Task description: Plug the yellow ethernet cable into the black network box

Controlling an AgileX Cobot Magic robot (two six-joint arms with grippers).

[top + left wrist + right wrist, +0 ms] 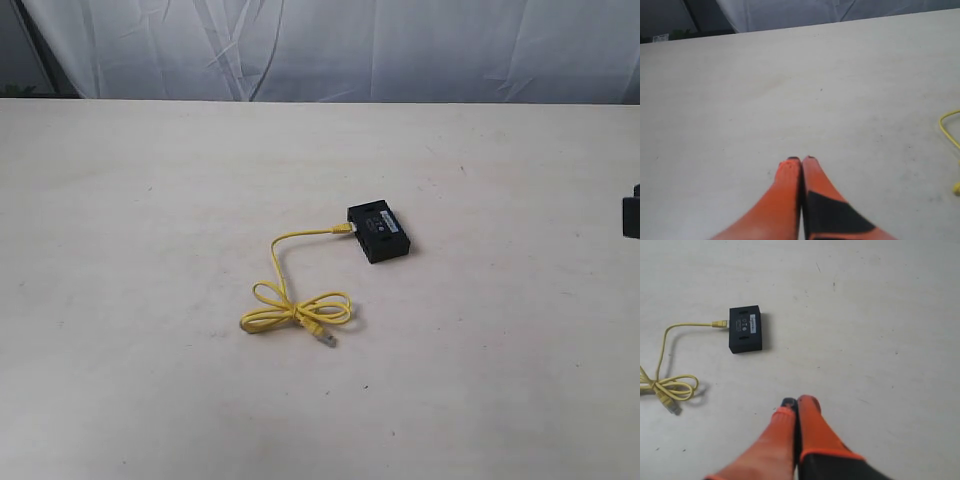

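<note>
Lighting is soft, even and diffuse in all three views, no glare on the pale desk (150,300); the black network box (379,233) and yellow ethernet cable (295,305) throw only faint, short shadows. Exterior view is slightly soft and washed out, with the white curtain (330,45) behind the desk's far edge brightly lit. Both wrist views blur close up: the orange fingers (790,200) are out of focus, the desk surface beyond is sharper.

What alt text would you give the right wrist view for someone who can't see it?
A yellow ethernet cable has one end at the side of a black network box on a pale table, apparently plugged in. The orange right gripper is shut, empty, apart from both.
</note>
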